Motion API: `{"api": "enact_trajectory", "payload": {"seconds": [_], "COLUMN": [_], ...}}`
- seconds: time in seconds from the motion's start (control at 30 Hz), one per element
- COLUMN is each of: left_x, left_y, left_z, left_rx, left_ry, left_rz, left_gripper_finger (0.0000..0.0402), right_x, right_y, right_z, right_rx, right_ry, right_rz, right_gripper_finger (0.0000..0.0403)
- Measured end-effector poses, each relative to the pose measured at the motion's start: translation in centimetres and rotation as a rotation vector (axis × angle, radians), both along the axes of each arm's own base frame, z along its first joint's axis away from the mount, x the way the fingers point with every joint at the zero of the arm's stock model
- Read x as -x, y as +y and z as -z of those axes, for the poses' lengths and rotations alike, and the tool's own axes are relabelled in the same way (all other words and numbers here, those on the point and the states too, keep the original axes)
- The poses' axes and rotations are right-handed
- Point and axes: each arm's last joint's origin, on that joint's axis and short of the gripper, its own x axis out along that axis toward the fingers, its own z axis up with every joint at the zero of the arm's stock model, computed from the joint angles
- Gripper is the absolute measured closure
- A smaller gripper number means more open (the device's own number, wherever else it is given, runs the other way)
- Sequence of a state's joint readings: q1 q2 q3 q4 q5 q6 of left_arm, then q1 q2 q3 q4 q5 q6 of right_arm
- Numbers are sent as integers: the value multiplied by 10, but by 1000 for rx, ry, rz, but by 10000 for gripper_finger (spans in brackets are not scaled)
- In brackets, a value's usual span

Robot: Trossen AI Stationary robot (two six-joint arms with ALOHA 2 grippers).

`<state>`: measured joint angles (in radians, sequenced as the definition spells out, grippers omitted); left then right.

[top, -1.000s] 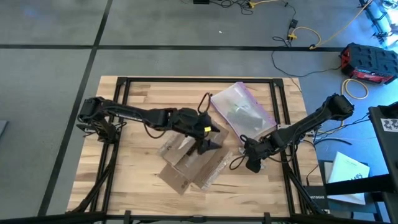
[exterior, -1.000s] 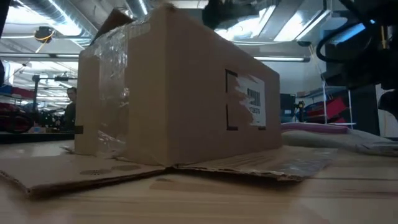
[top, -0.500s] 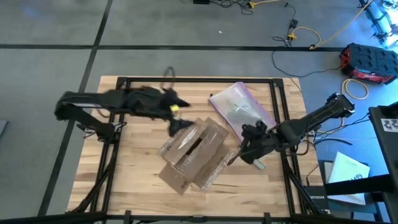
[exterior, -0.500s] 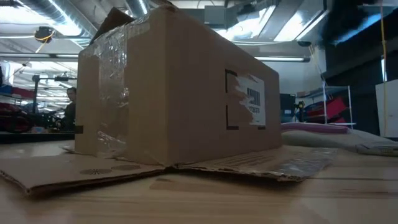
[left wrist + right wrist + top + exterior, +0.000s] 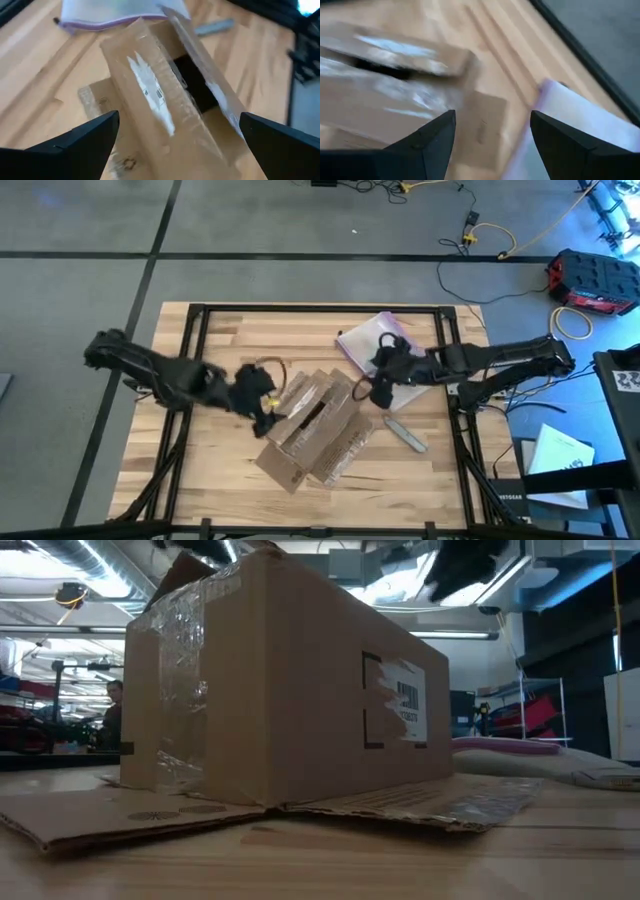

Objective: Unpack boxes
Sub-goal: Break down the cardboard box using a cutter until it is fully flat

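A brown cardboard box [image 5: 312,423] lies on the table's middle, its flaps spread flat on the wood. Clear tape crosses its top, which is cut open along a dark slit [image 5: 194,86]. A pale label [image 5: 402,705] shows on its side. My left gripper [image 5: 262,415] hovers open above the box's left end, and in its wrist view the fingers [image 5: 85,145] stand wide apart over the box [image 5: 150,95]. My right gripper [image 5: 378,388] hangs open above the box's far right corner, touching nothing.
A clear plastic bag with a purple edge [image 5: 385,345] lies at the far right, partly under my right arm. A small grey tool [image 5: 405,432] lies on the wood right of the box. Bare wood lies left of the box and along the near edge.
My left gripper has left the box's top, swung out toward the far left, and come back above the box's left end. My right gripper has risen and gone toward the far edge and the box. The grey tool now shows where it stood. The box has kept still.
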<state>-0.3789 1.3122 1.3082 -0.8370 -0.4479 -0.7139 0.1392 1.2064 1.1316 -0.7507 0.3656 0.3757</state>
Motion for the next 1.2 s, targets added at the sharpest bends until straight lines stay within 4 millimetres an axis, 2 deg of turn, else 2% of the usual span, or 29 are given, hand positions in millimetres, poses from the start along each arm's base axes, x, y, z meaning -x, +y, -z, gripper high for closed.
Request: {"api": "enact_trajectory", "payload": {"seconds": [0.1, 0.23, 0.37, 0.47, 0.73, 0.87, 1.03, 1.2], "left_x": [5, 9, 9, 10, 2, -4, -7, 5], "left_y": [-20, -40, -53, -55, -38, -29, -47, -64], "left_z": [23, 51, 62, 72, 76, 74, 61, 65], "left_rx": [36, 147, 227, 233, 146, 232, 221, 199], "left_ry": [-82, -238, -421, -431, -411, -454, -558, -504], "left_rz": [-122, -257, -307, -297, -320, -395, -261, -181], "left_gripper_finger": [2, 2, 2, 2, 2, 2, 2, 2], "right_x": [-9, -14, -16, -16, -19, -21, -26, -46], "right_y": [-2, -2, -2, -2, -2, -1, 3, 9], "right_z": [-8, -15, -16, -17, -20, -23, -19, -6], "right_rx": [-13, 77, 147, 152, 152, 92, 24, -21], "right_ry": [-89, -152, -156, -156, -197, -254, -247, -117], "right_rz": [-111, -204, -259, -264, -261, -242, -339, -478], "right_gripper_finger": [162, 162, 162, 162, 162, 162, 162, 162]}}
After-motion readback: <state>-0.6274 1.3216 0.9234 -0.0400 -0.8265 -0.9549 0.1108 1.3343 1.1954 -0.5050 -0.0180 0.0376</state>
